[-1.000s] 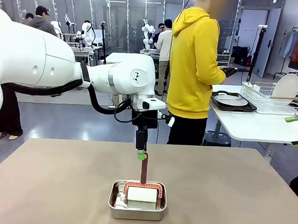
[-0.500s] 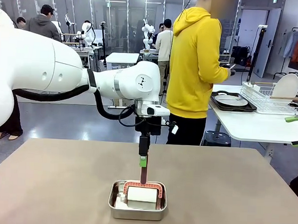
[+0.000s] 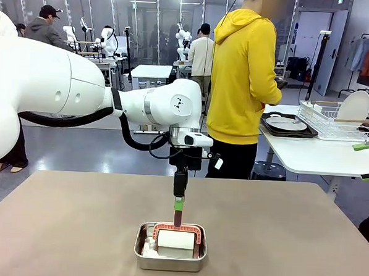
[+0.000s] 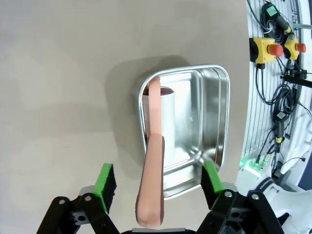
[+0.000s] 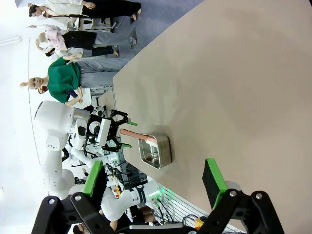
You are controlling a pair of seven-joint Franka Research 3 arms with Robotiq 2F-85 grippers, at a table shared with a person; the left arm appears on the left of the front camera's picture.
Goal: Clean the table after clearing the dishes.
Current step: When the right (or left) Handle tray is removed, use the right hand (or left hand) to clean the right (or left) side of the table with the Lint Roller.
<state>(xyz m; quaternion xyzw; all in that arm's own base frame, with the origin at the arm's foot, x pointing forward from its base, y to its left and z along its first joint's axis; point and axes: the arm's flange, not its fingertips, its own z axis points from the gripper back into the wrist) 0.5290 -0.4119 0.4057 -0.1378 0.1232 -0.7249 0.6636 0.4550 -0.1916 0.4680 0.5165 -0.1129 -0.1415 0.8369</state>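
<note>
The bench [image 3: 74, 231] is the grey-brown top in the foreground. A steel tin [image 3: 168, 267] stands on it near the middle of the robot's side. The dishes are off it: a plate [image 3: 285, 123] lies on a dark tray [image 3: 308, 133] on the white side bench [image 3: 319, 158] at the far right. Another plate [image 3: 354, 107] stands in the rack [image 3: 324, 122] there, next to a person [image 3: 240, 85] in yellow. So clearing looks done, and the step in hand is picking up the cleaning tool.

A roller [image 3: 177, 239], a white roll in a reddish frame, lies in the tin. Its handle [image 4: 152, 185] sticks straight up. The left gripper [image 3: 178, 204] points down over the handle's top. In the left wrist view its jaws stand wide, one green pad on each side of the handle, and neither pad touches it. The handle sits roughly midway between them.

The right gripper [image 5: 155, 181] hangs well off to the side. Its jaws are wide, with nothing between them.

The next move, as I judge it, is to close the left jaws squarely on the handle and lift straight up, so the roll clears the tin's rim without dragging the tin. A loose or off-centre grip could let the roller swing or tip the tin.
</note>
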